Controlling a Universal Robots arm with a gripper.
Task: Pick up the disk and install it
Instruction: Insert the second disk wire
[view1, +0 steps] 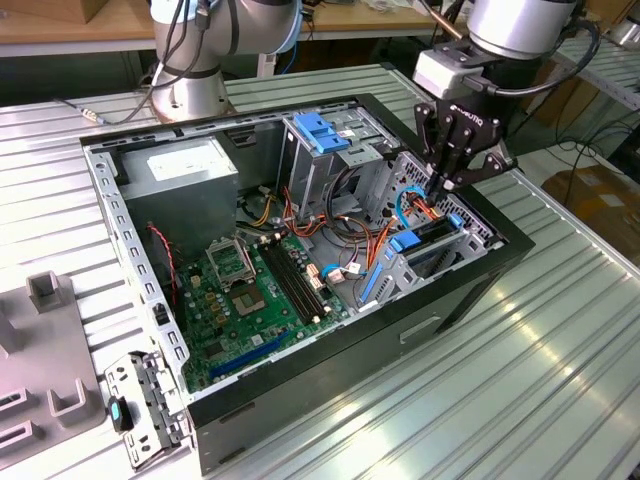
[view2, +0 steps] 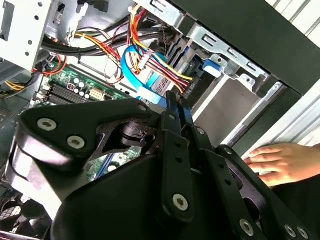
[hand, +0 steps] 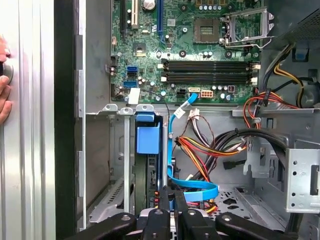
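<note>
Standing on edge in the drive bay, the disk (view1: 432, 243) runs lengthwise along the slot; at its twelve o'clock, in the exterior view, the gripper (view1: 452, 183) pinches together directly above its rear end.

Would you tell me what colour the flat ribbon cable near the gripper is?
Light blue; the flat cable shows best in the first wrist view, looping just above the gripper.
</note>
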